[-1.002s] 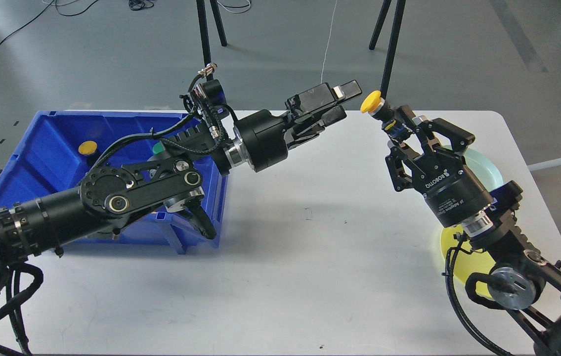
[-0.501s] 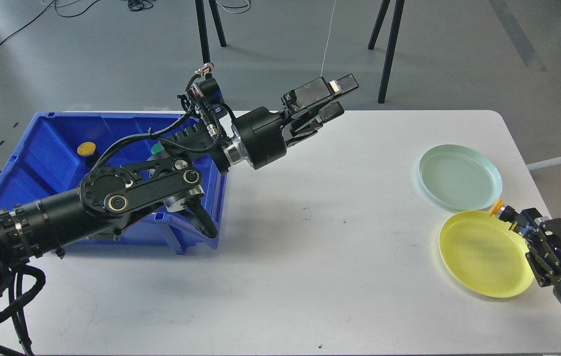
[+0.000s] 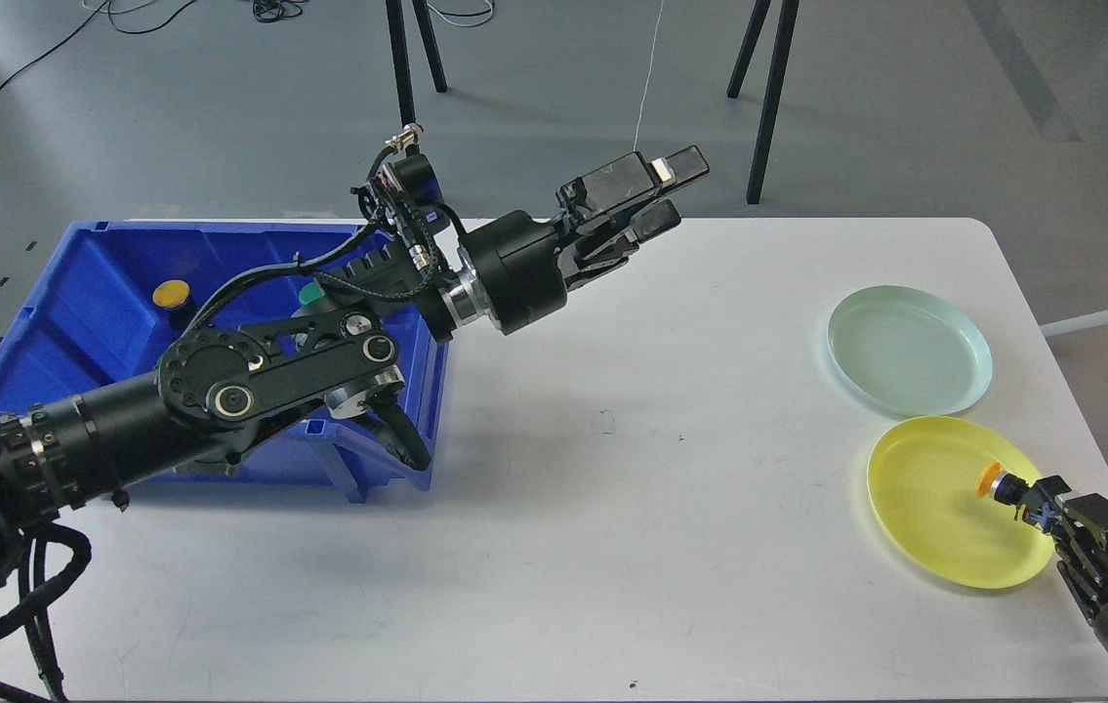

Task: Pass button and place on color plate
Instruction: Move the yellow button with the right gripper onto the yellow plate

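Change since half a second ago: the right end effector (image 3: 1030,500) has dropped toward the lower right corner of the view, carrying the small yellow-capped push button (image 3: 991,480) from the far rim of the round yellow plastic plate (image 3: 944,527) to a spot over the plate's right half; the left arm and everything else on the counter keep their places.
White rectangular counter (image 3: 612,508): carries the bin at its left end and both plates at its right end.
Deep blue plastic bin (image 3: 104,293): sits at the left under the left arm; a second yellow-capped button (image 3: 172,293) and a green-capped button (image 3: 310,294) lie inside it, the green one partly hidden by the arm.
Pale mint round plate (image 3: 910,349): lies just beyond the yellow plate, their rims near each other.
Yellow plate: near the counter's right front corner, with the carried button over its right side; I cannot tell whether the button touches the plate's surface.
Button relative to right end effector: at the very tip, cap pointing up and left, away from the wrist.
Right end effector: narrow, its fingers clamped on the button's dark body.
Left end effector (image 3: 656,195): raised over the counter's far edge, well apart from the button, fingers spread with a clear gap, holding nothing.
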